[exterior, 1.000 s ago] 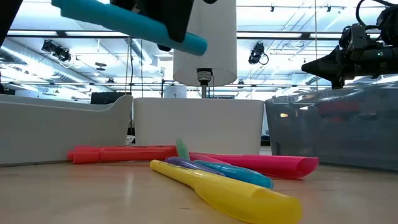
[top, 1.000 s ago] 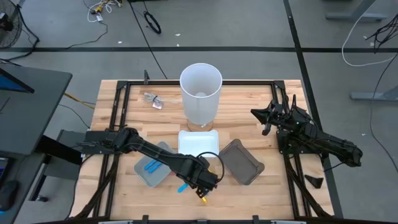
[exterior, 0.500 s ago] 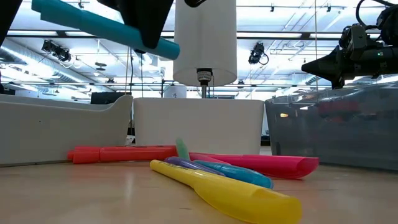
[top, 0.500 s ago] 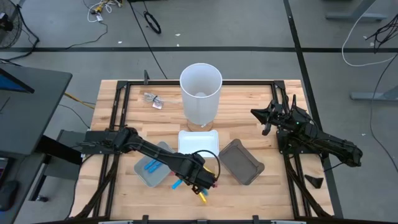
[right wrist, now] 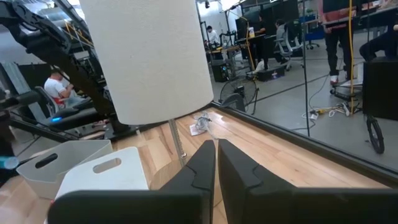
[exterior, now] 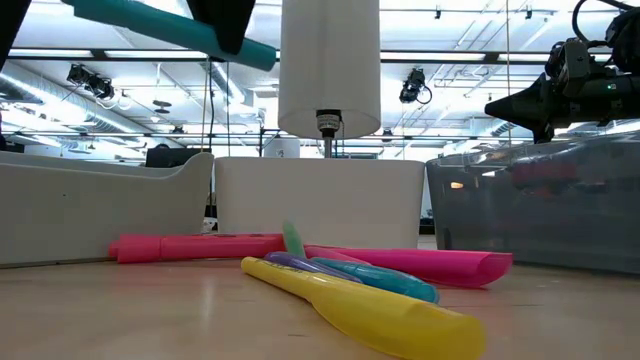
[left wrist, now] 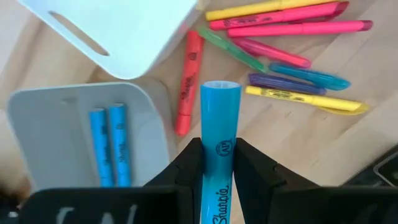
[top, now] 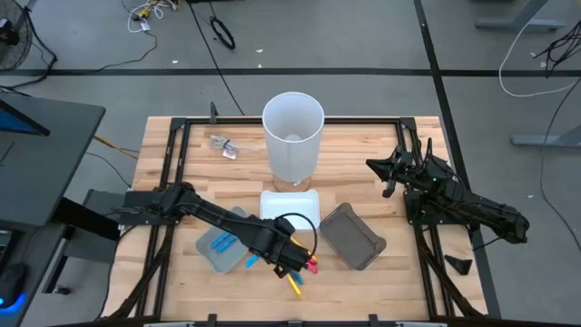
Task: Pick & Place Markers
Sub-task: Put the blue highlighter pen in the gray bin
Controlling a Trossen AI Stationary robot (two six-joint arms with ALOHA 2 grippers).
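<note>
The blue marker [left wrist: 219, 155] bears the brand name "Sharpie" along its barrel.

A lamp with a tall white cylindrical shade [top: 293, 136] stands at the middle rear of the wooden slatted table [top: 363, 150]. Directly in front of it sits a white rectangular plastic tray [top: 290, 205], flanked by a light grey tray [top: 216, 252] to the left and a dark grey tray [top: 353, 237] to the right. Two blue markers [left wrist: 111, 144] lie side by side in the light grey tray. Loose plastic markers [left wrist: 283, 50] lie scattered on the table in front of the white tray. The left gripper [top: 277, 255] is above the table between the light grey tray and this scatter, clamped on a blue marker pen [left wrist: 219, 143]. The right gripper [top: 383, 167] sits at the table's right rear, well apart from the trays.
</note>
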